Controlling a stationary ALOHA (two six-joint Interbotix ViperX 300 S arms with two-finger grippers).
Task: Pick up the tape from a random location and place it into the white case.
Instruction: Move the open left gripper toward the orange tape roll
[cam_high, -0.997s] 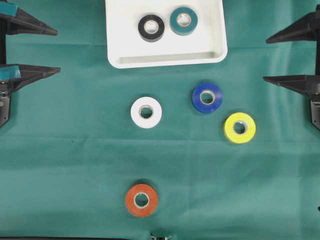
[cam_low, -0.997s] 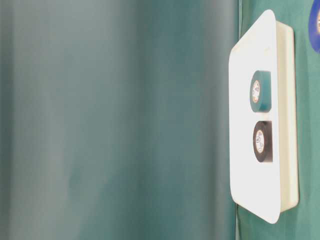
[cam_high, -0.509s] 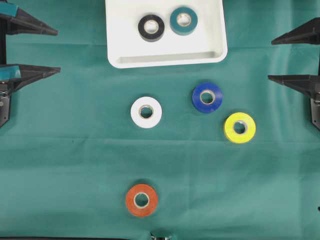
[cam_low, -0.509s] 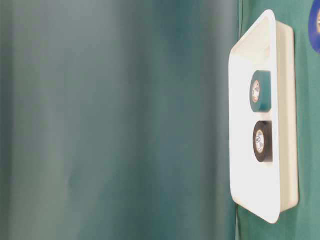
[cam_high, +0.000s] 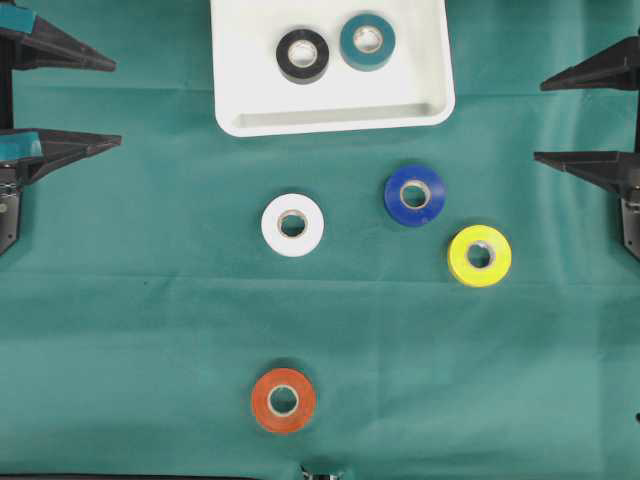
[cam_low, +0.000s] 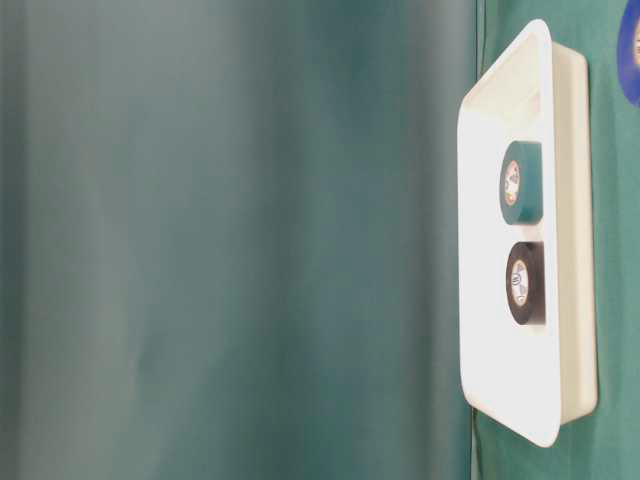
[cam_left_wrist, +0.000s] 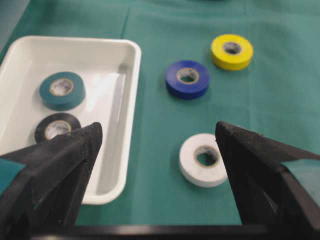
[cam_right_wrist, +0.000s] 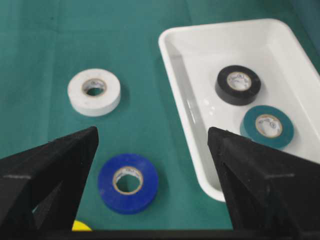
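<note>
The white case (cam_high: 330, 118) lies at the top middle and holds a black tape (cam_high: 302, 55) and a teal tape (cam_high: 367, 41). On the cloth lie a white tape (cam_high: 292, 224), a blue tape (cam_high: 414, 194), a yellow tape (cam_high: 479, 255) and an orange tape (cam_high: 283, 400). My left gripper (cam_high: 117, 102) is open and empty at the far left edge. My right gripper (cam_high: 538, 120) is open and empty at the far right edge. The left wrist view shows the white tape (cam_left_wrist: 204, 159) ahead of the open gripper (cam_left_wrist: 159, 131). The right wrist view shows the blue tape (cam_right_wrist: 128, 182) ahead of the open gripper (cam_right_wrist: 152, 135).
Green cloth (cam_high: 150, 300) covers the table. The table-level view shows the case (cam_low: 575, 230) side-on with the teal tape (cam_low: 522, 182) and black tape (cam_low: 525, 283) inside, before a green curtain (cam_low: 230, 240).
My right gripper has drawn back slightly toward the right edge. The left gripper and the tapes have not moved.
</note>
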